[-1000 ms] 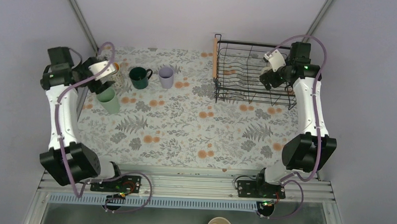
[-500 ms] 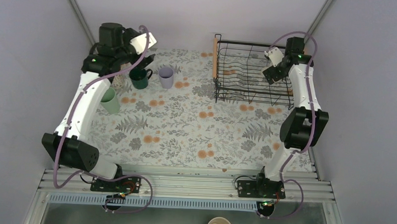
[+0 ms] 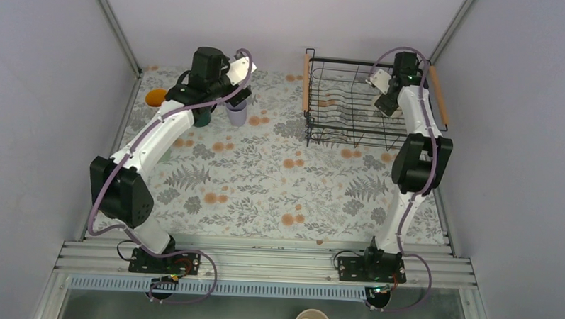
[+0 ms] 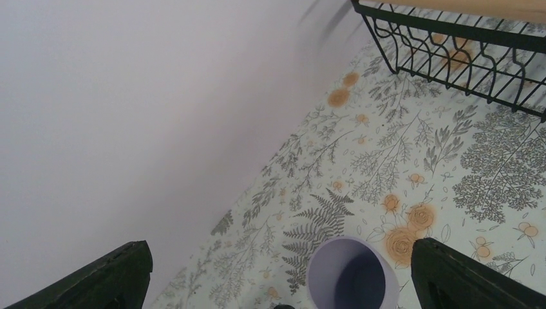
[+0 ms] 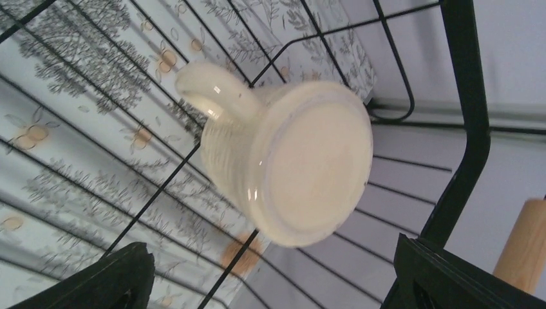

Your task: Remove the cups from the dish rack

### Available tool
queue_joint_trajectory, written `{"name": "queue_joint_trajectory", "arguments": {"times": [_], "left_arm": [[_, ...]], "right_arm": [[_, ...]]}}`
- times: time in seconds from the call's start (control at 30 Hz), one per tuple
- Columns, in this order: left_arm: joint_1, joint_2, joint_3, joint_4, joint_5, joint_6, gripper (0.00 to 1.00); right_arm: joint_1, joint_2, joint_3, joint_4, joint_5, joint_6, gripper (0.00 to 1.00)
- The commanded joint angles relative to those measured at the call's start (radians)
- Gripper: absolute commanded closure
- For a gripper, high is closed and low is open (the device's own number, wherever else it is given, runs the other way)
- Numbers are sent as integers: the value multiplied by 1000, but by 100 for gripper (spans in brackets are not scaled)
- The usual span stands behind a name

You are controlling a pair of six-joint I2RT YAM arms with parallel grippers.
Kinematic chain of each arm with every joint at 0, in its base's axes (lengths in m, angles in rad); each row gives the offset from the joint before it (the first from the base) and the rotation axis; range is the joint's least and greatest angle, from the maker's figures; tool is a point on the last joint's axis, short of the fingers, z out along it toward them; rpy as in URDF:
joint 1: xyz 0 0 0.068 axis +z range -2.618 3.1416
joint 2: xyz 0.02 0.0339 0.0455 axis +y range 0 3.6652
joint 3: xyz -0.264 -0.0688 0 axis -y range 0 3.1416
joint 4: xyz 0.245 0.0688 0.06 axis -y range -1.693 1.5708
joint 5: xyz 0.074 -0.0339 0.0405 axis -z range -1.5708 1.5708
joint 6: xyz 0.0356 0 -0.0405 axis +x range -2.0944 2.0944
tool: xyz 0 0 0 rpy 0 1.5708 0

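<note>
Two arms stretch to the far side of the bench in the top view, the left claw over the lavender tumbler and the right claw inside the dish rack. From the left wrist, the fingers stand spread wide, with the tumbler upright below them, untouched. From the right wrist, spread fingers flank the cream mug, which lies base-up on the rack wires, untouched.
</note>
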Motion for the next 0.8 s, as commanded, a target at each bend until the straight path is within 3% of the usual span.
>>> {"name": "queue_joint_trajectory", "arguments": {"times": [0.0, 0.27, 0.77], "left_arm": [[-6, 12, -21, 71, -33, -26, 0], [-7, 1, -48, 89, -44, 0, 0], [-5, -37, -126, 121, -23, 1, 0]], "right_arm": [[13, 69, 82, 47, 10, -97, 3], [38, 213, 185, 103, 27, -114, 0], [61, 351, 217, 321, 194, -179, 0]]}}
